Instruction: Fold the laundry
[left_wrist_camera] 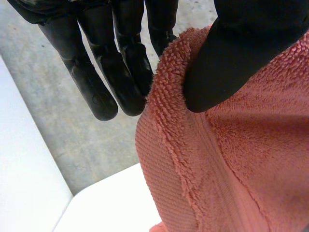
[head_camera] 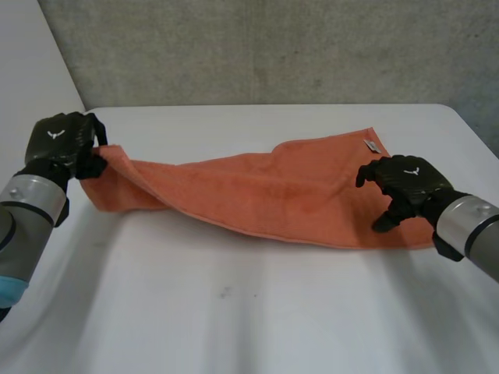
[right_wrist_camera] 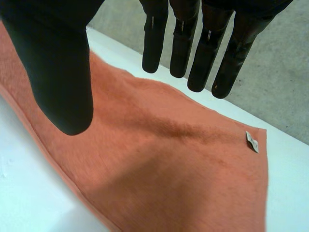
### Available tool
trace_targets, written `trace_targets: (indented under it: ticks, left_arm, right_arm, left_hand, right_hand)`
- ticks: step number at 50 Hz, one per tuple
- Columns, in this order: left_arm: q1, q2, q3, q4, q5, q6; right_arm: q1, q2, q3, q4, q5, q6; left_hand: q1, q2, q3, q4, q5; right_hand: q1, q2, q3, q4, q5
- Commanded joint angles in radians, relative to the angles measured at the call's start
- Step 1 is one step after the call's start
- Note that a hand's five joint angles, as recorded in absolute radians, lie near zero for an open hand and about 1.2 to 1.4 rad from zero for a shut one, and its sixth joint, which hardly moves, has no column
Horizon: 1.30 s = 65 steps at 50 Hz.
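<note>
An orange towel (head_camera: 257, 191) lies stretched across the white table (head_camera: 234, 312), bunched and raised at its left end. My left hand (head_camera: 58, 144) holds that left end well above the table. In the left wrist view its thumb (left_wrist_camera: 227, 63) pinches the towel's edge (left_wrist_camera: 169, 96) against the fingers (left_wrist_camera: 120, 72). My right hand (head_camera: 401, 183) hovers over the towel's right end with fingers apart. In the right wrist view the fingers (right_wrist_camera: 193, 48) and thumb (right_wrist_camera: 58, 72) stand straight above the flat cloth (right_wrist_camera: 169, 164), holding nothing. A small white label (right_wrist_camera: 251, 141) sits near the far right corner.
A grey wall (head_camera: 273, 47) stands behind the table's far edge. Bare white tabletop stretches in front of the towel. The table's left edge lies close beside my left arm (head_camera: 27, 210).
</note>
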Motion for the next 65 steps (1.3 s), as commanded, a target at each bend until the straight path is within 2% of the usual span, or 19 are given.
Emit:
trace_targets:
  ticks: [1, 7, 16, 40, 65]
  left_arm:
    - [0.020, 0.009, 0.006, 0.002, 0.002, 0.003]
    - [0.030, 0.006, 0.006, 0.008, 0.000, 0.002]
    - [0.033, -0.002, 0.009, 0.011, 0.001, 0.002]
    - [0.027, -0.020, 0.006, 0.011, 0.002, 0.003]
    - [0.020, -0.019, 0.001, 0.011, 0.003, 0.002]
  right_arm:
    - [-0.069, 0.086, -0.039, 0.122, -0.038, -0.299]
    - [-0.103, 0.146, -0.048, 0.147, -0.039, -0.401]
    - [-0.161, 0.208, -0.076, 0.130, -0.049, -0.405]
    - [-0.158, 0.331, -0.163, 0.078, -0.044, -0.402]
    - [-0.153, 0.383, -0.251, 0.050, 0.022, -0.401]
  left_hand:
    - [0.293, 0.196, 0.205, 0.201, 0.261]
    - [0.293, 0.196, 0.205, 0.201, 0.261]
    - [0.293, 0.196, 0.205, 0.201, 0.261]
    - [0.293, 0.196, 0.205, 0.201, 0.261]
    - [0.293, 0.196, 0.205, 0.201, 0.261]
  right_hand:
    - [0.147, 0.082, 0.088, 0.087, 0.088]
    - [0.162, 0.097, 0.103, 0.101, 0.102]
    - [0.241, 0.176, 0.182, 0.181, 0.182]
    - [0.285, 0.220, 0.226, 0.225, 0.226]
    - [0.356, 0.290, 0.297, 0.295, 0.296]
